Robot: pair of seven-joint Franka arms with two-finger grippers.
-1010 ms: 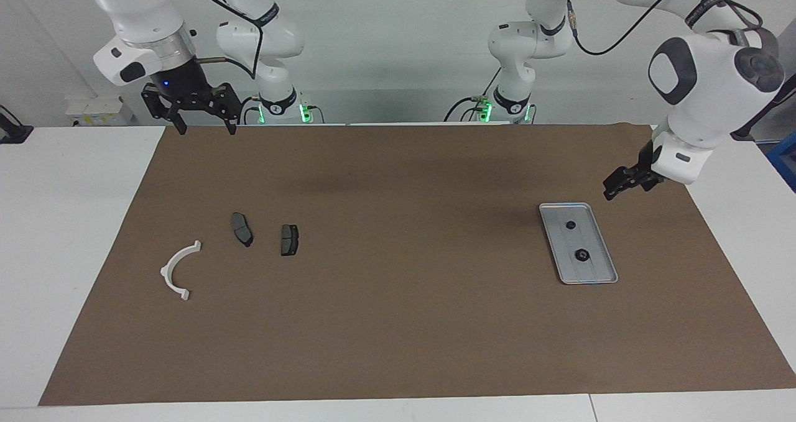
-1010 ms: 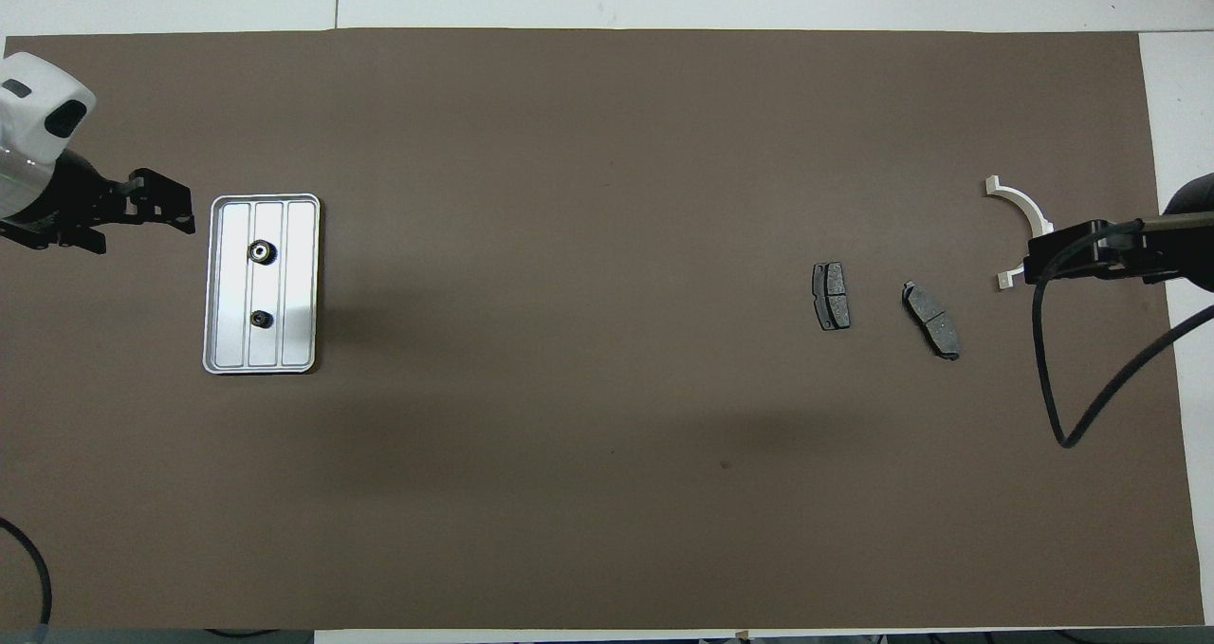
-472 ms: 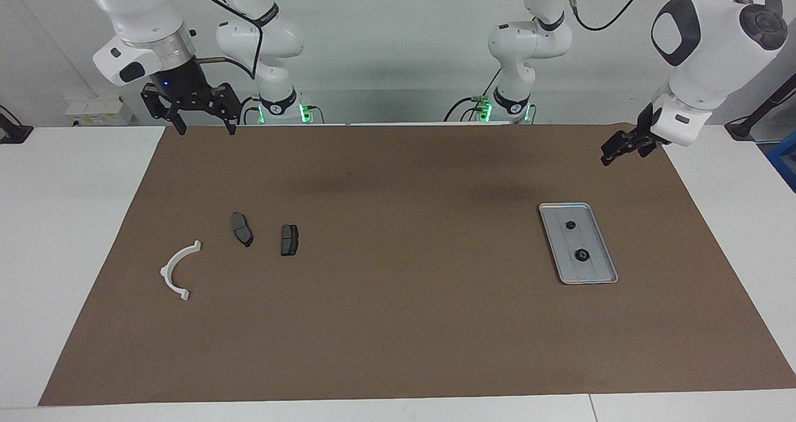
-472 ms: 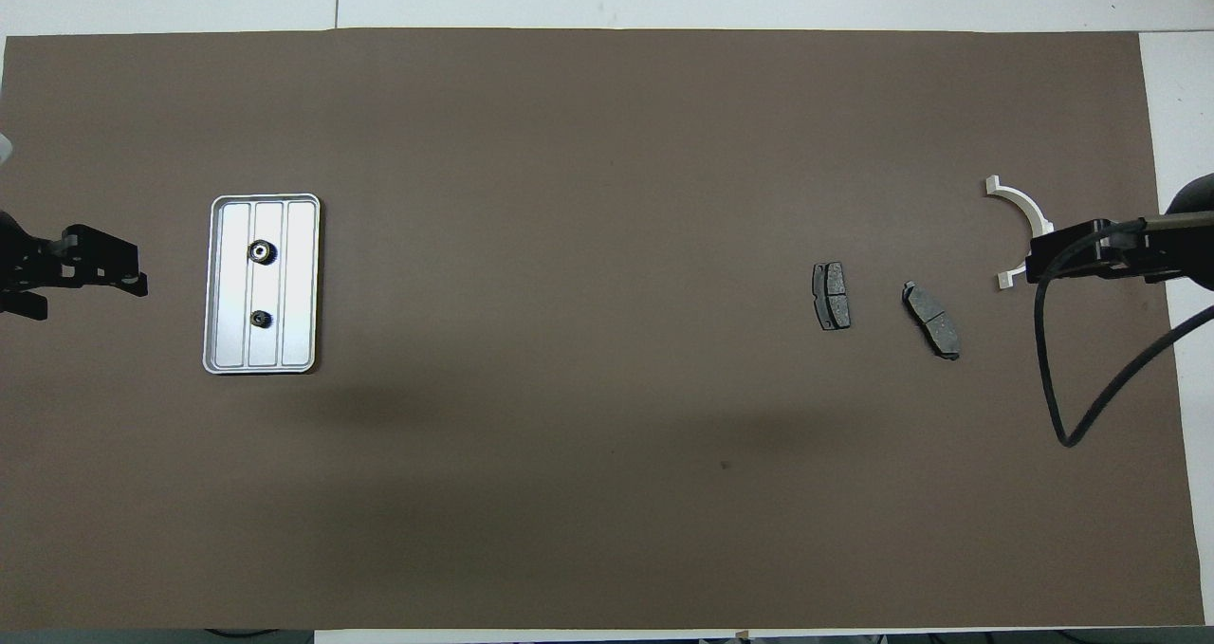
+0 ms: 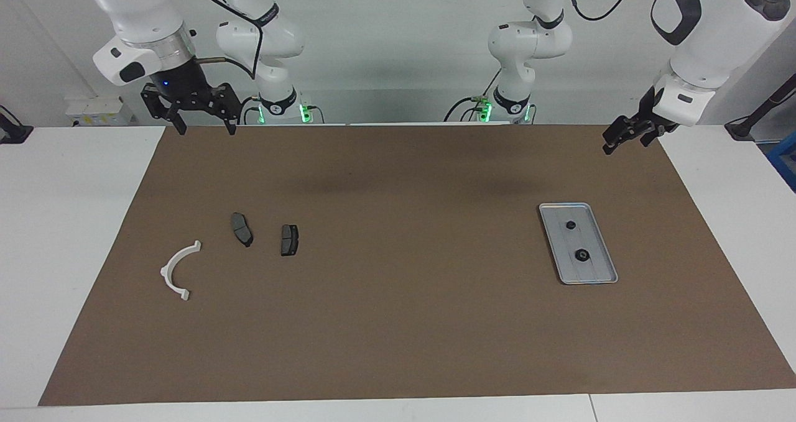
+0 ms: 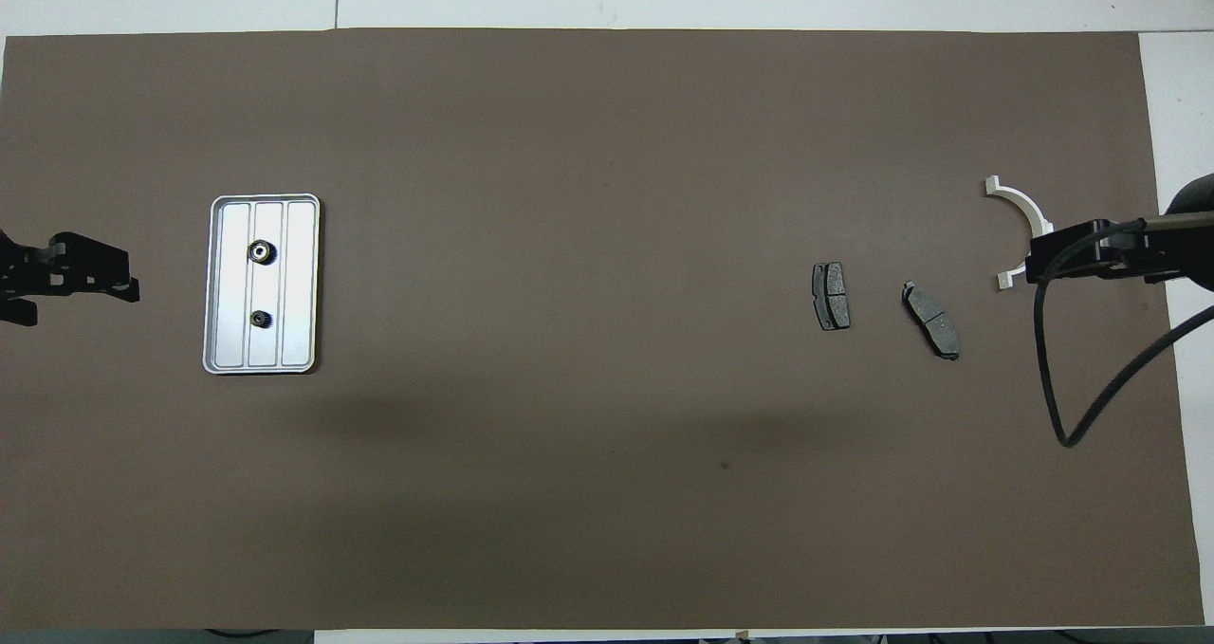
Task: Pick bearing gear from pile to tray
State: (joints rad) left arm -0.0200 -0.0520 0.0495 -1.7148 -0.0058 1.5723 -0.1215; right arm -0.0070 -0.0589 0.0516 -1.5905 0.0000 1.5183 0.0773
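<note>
Bearing gears, two small black round ones, lie in the tray (image 5: 561,209): one (image 5: 569,225) nearer the robots, the other (image 5: 581,255) farther from them, both on the tray's middle strip. The silver tray rests flat on the brown mat (image 5: 398,322) toward the left arm's end of the table. Toward the right arm's end sit the rest of the pile, well apart from the tray: two dark grey brake pads (image 5: 241,229) (image 5: 289,239) side by side, and a white plastic arc (image 5: 178,270) beside them, slightly farther from the robots.

The left gripper (image 5: 629,133) hangs in the air over the middle of the mat's end by the tray, jaws apart, holding nothing. The right gripper (image 5: 203,126) hangs over the middle of the mat's other end, fingers (image 5: 181,125) spread wide and empty.

No brand, label or writing can be read on any part.
</note>
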